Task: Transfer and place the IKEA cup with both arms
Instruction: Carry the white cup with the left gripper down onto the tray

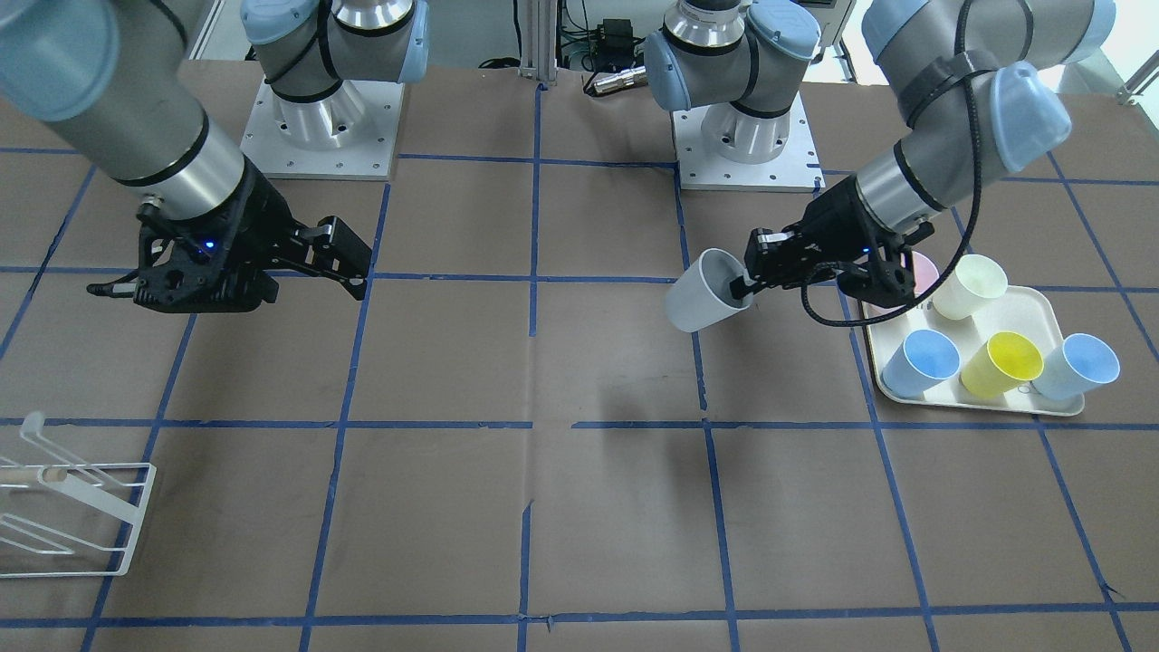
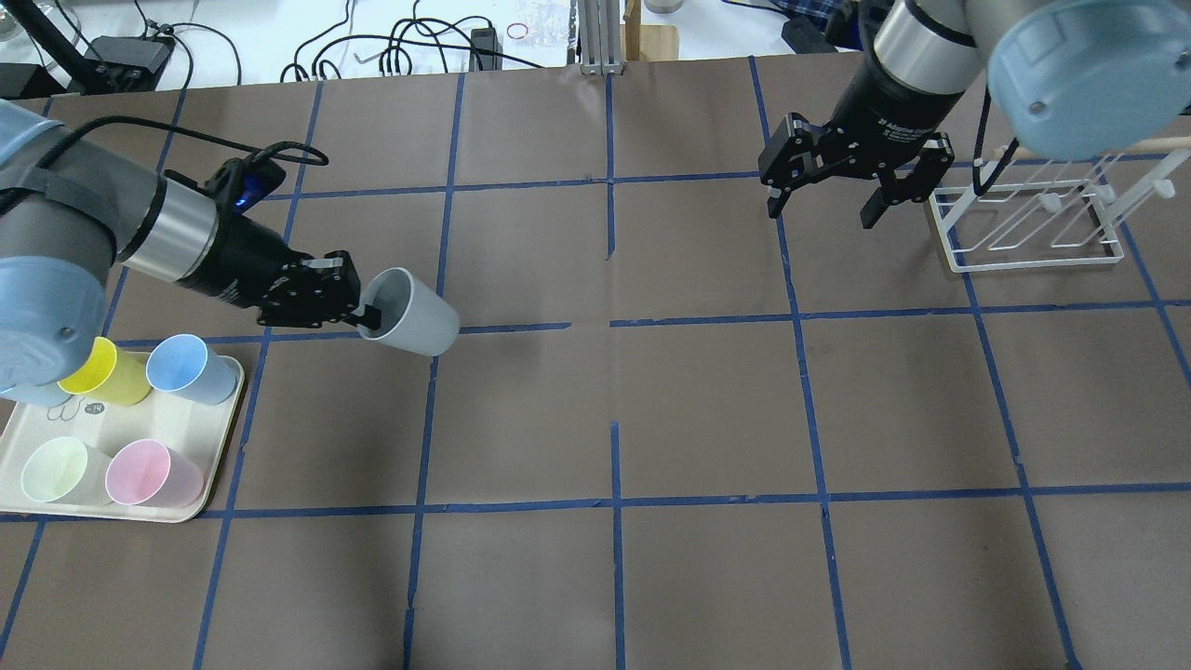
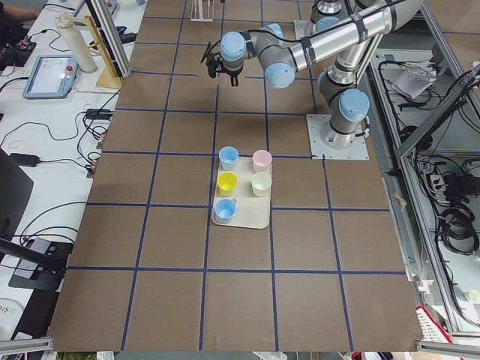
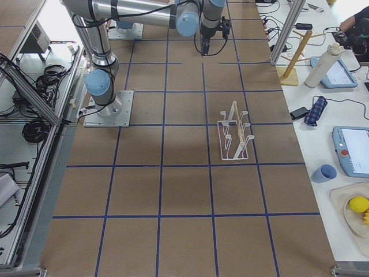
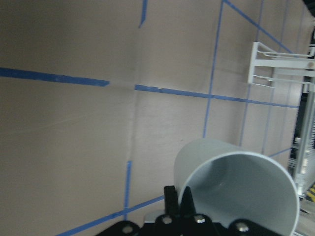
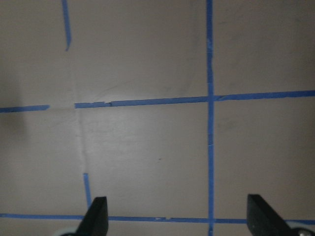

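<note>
The grey IKEA cup [image 2: 411, 313] hangs tilted above the table, its mouth turned toward my left gripper [image 2: 365, 314]. That gripper is shut on the cup's rim, one finger inside and one outside. The front view shows the cup [image 1: 702, 292] and the left gripper [image 1: 744, 282] just beside the tray. In the left wrist view the cup [image 5: 236, 184] fills the lower right, with the fingers [image 5: 179, 199] pinching its rim. My right gripper [image 2: 823, 203] is open and empty, hovering at the far right next to the rack; it also shows in the front view [image 1: 362, 272] and the right wrist view [image 6: 177, 221].
A cream tray [image 2: 121, 445] at the near left holds a yellow cup, light-blue cups, a pale green cup and a pink cup; it also shows in the front view [image 1: 1041, 312]. A white wire rack [image 2: 1023, 223] stands at the far right and also shows in the front view [image 1: 68, 516].
</note>
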`<state>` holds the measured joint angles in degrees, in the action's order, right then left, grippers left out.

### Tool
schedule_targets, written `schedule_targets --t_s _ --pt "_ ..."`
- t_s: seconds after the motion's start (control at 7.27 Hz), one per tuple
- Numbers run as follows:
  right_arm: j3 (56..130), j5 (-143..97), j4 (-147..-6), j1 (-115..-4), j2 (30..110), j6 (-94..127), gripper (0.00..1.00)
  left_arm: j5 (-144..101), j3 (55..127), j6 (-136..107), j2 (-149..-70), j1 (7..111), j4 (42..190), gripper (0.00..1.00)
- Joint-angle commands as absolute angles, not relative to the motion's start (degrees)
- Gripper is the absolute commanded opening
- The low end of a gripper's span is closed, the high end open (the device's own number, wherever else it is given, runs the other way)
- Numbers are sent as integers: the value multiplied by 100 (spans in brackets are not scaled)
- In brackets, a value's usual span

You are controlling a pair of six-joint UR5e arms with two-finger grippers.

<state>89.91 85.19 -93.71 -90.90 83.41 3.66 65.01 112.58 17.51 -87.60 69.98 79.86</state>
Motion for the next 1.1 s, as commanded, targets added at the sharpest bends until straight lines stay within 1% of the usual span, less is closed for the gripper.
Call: schedule_targets --t_s 0.0,0.14,0.41,0.55,0.69,0.96 --pt "8756 9753 -9448 -9536 8445 721 100 7546 11189 3342 -8693 5675 8112 0" --pt "8623 9686 -9448 -9510 8516 695 100 7907 11128 4558 -8745 5060 8034 0" --pt "8518 9642 -9430 -9422 8586 703 100 8478 10795 6145 -8938 3829 8025 0" --pt "8525 9589 -9431 -9439 8604 703 100 8560 10471 6379 -9130 3536 8024 0" --pt "8534 9658 -9431 -9422 8544 677 100 8752 10224 6877 -9489 3281 7920 0" --pt "8534 9598 -9430 -9422 8666 694 100 8754 10152 7696 -10174 2762 7034 0"
